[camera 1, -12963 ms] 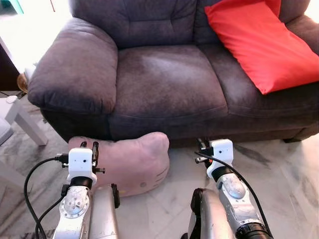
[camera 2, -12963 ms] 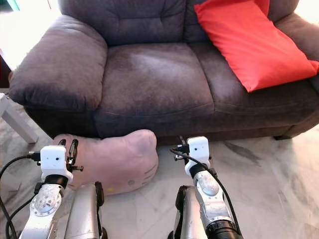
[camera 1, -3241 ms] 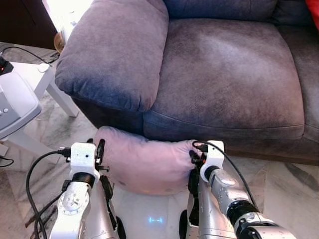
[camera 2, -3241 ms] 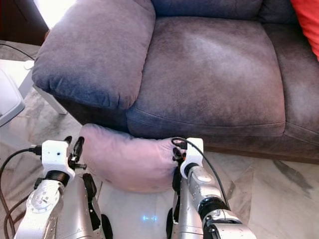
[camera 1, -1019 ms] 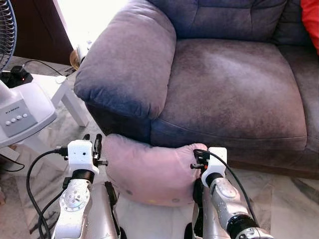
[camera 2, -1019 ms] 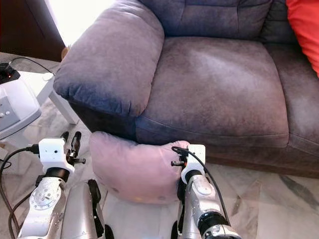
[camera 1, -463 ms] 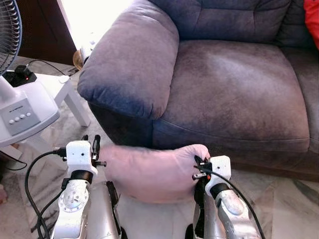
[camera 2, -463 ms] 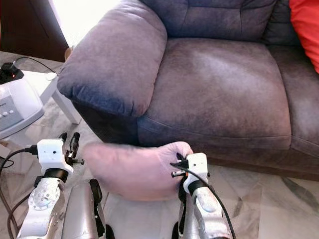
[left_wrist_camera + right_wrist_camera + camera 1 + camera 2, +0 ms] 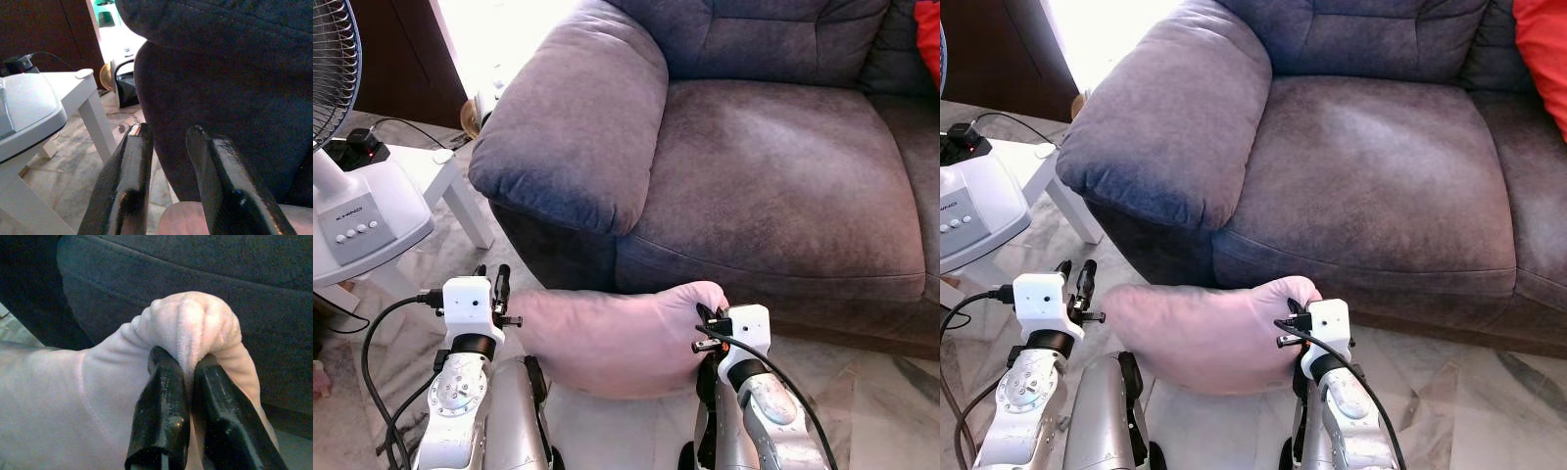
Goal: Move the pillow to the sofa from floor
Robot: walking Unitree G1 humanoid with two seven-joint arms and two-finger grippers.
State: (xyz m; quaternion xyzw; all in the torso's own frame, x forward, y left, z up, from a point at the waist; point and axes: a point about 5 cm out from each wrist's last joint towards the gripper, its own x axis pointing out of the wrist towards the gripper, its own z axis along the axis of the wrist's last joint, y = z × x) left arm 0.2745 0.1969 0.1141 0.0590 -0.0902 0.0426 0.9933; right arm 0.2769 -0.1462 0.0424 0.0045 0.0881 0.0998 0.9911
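The right claw [image 9: 183, 382] pinched a corner of the soft pink pillow [image 9: 607, 338] — the left claw [image 9: 168, 147] gaped beside it, empty. The grey plush sofa [image 9: 773, 166] seat waited just ahead — the lift was left.

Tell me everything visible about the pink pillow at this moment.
The pink pillow is soft, plush-looking fabric, plump and crumpled. It hangs between the two arms in front of the grey sofa, below its seat edge. The right gripper pinches a bunched corner between its fingers. The left gripper sits at the pillow's other end, its fingers apart with nothing clamped between them. Whether the underside touches the floor cannot be told.
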